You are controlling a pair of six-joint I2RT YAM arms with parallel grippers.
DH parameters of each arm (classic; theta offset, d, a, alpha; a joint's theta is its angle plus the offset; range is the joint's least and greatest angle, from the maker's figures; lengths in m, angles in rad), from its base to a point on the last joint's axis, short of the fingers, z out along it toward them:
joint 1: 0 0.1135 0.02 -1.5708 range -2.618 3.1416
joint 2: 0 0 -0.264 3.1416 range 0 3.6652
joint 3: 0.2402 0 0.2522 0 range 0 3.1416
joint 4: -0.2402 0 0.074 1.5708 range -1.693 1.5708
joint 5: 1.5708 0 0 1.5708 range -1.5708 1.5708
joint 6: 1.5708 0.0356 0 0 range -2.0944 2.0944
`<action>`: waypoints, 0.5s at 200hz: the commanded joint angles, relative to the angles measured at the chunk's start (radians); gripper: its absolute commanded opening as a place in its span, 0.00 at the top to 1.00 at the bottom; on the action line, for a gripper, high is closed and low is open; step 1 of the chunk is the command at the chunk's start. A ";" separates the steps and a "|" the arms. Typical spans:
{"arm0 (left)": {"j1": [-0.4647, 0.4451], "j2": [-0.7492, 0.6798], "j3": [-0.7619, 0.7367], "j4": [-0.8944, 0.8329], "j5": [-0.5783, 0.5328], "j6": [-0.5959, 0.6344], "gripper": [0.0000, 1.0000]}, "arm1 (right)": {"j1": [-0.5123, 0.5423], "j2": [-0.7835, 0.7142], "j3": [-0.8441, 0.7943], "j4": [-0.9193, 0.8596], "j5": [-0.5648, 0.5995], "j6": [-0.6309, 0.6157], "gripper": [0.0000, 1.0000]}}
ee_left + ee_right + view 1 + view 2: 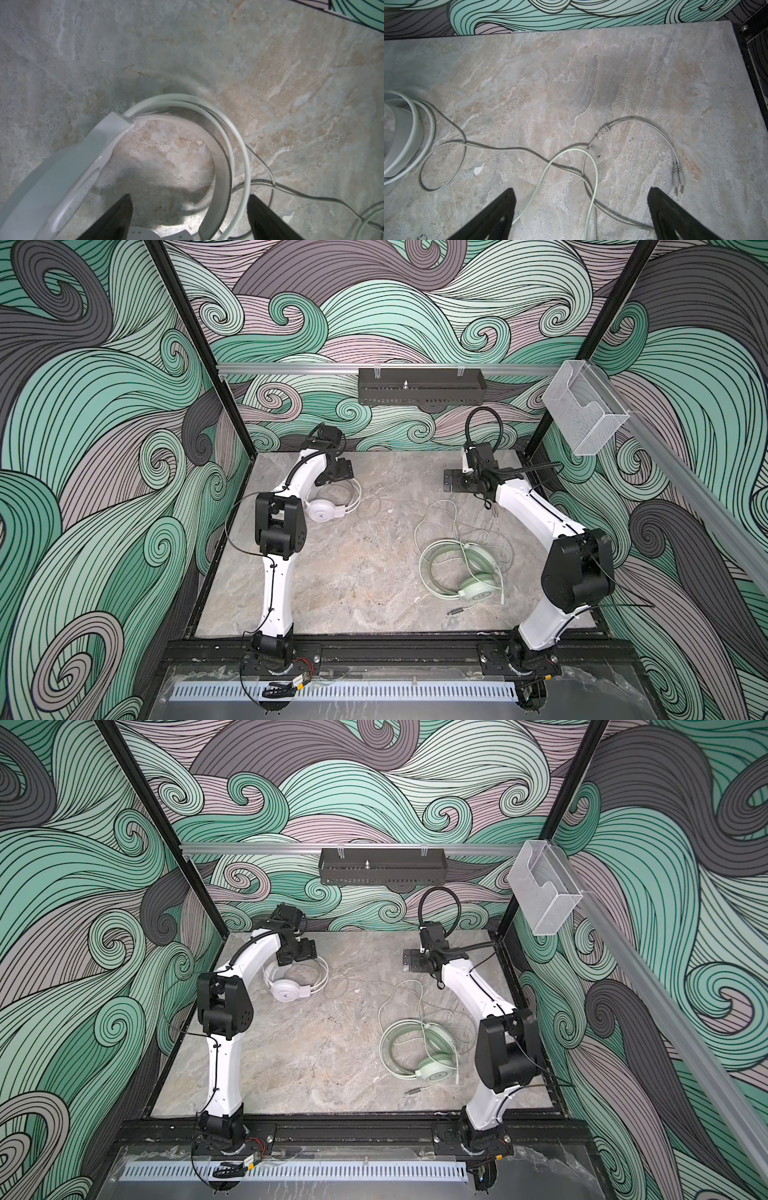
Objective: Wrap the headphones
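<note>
The white headphones point(322, 512) lie at the back left of the marble table, with one earcup up in both top views. My left gripper point(338, 475) hangs right over their headband. In the left wrist view the gripper point(190, 199) is open, and the headband point(222, 162) runs between its jaws, touching neither. The thin white cable point(500, 148) trails right to its two plugs point(678, 178). The mint green headphones point(473, 591) lie at the front right, and a loop of their cable point(571, 153) crosses the white one. My right gripper point(581, 193) is open above that crossing and holds nothing.
A black tray point(419, 385) hangs on the back rail. A silver mesh basket point(586, 410) is fixed to the right rail. The mint cable's jack point(455, 611) lies near the table's front edge. Patterned walls close in the table point(353, 572) on three sides.
</note>
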 commanded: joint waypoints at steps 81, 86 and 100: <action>-0.097 0.052 -0.010 0.029 0.100 -0.080 0.14 | 0.030 0.046 0.054 -0.038 0.020 -0.014 0.01; -0.101 0.059 -0.009 0.030 0.098 -0.079 0.14 | 0.030 0.045 0.054 -0.039 0.020 -0.012 0.01; -0.108 0.080 0.000 0.032 0.092 -0.086 0.14 | 0.030 0.047 0.056 -0.040 0.017 -0.011 0.01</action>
